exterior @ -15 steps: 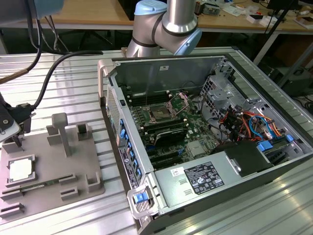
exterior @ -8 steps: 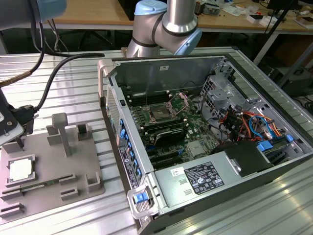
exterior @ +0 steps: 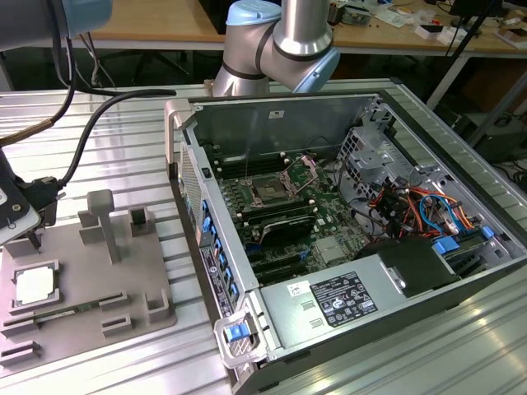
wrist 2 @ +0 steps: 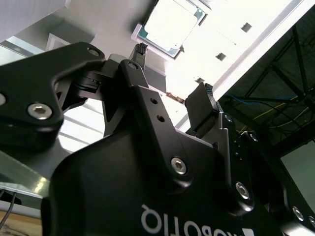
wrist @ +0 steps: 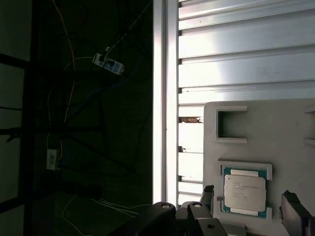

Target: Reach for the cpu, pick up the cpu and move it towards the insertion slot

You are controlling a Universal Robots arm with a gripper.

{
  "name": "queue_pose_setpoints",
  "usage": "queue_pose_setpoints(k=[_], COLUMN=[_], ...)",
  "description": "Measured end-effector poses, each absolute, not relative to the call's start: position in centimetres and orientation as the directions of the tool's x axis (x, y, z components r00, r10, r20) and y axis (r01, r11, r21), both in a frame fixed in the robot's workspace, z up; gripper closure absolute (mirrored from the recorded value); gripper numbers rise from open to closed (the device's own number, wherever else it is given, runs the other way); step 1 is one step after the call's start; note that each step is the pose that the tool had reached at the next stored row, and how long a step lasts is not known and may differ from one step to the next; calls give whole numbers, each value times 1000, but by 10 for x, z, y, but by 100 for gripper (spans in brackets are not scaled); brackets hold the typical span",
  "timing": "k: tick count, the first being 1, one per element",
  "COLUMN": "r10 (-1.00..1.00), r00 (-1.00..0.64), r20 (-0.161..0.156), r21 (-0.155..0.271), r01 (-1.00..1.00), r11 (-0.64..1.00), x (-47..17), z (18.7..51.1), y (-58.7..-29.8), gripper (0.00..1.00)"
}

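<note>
The cpu lies flat, silvery top up, in a square recess of the grey tray at the exterior view's left. My gripper hovers just above it, open and holding nothing. In the first wrist view the two black fingers stand on either side of the cpu, apart from it. The second wrist view looks past the open gripper to the cpu beyond. The insertion slot sits inside the open computer case on the green board, its metal frame raised.
The tray carries upright posts and a memory stick. The case wall rises between tray and socket. Cables and a power supply crowd the case's right. The ribbed table's edge is close to the tray.
</note>
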State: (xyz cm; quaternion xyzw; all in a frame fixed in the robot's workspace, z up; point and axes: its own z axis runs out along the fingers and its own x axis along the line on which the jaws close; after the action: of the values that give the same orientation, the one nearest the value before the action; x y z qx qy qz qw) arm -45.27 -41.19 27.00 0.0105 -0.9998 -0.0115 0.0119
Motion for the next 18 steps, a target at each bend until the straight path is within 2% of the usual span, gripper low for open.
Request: queue_pose_setpoints(k=[9, 13, 18], r10=[-21, -21, -21], r00=[-999, -999, -999], r20=[23, 26, 26], r21=[23, 23, 23], r01=[-21, -21, -21], r11=[1000, 1000, 1000], x=[-451, -440, -440], z=[267, 244, 241], y=[-413, -426, -426], gripper=[40, 40, 40])
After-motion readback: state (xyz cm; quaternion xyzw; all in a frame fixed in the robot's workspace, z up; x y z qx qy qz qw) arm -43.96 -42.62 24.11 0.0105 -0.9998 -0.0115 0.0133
